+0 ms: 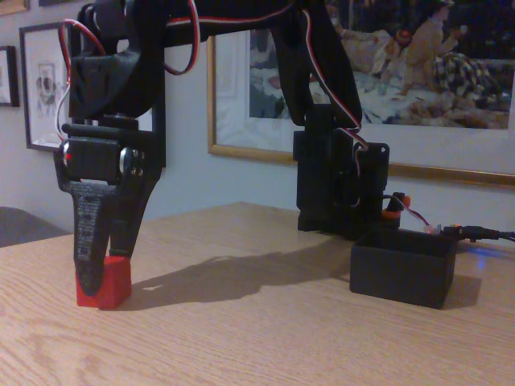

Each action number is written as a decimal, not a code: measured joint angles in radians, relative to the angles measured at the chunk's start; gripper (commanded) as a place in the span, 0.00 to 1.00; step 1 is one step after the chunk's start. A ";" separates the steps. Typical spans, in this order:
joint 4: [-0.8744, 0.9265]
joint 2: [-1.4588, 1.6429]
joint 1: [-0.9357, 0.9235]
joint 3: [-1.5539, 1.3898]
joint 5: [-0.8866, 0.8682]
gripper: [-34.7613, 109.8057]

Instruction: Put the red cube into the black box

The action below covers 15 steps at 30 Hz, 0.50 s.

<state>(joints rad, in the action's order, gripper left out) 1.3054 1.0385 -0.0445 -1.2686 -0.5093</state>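
One red cube [105, 283], one black box [404, 267], on a wooden table [257, 338].
The gripper [100, 269] stands narrow, its fingers down around the cube; no readable writing.

My arm arches across the frame's top; my gripper [103, 269] hangs at left, pointing straight down, fingers nearly together.

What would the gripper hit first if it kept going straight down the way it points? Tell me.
The gripper points down at the red cube, already at its tips, seemingly touching, so the cube comes first, then the wooden table right beneath. Depth is uncertain.
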 measured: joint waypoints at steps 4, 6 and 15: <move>0.000 0.000 -0.005 0.000 0.000 0.32; 0.000 0.000 -0.005 0.000 0.000 0.31; 0.000 0.020 -0.018 -0.023 0.017 0.29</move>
<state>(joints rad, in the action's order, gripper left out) 1.3054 1.0584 -0.0629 -1.2916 -0.4924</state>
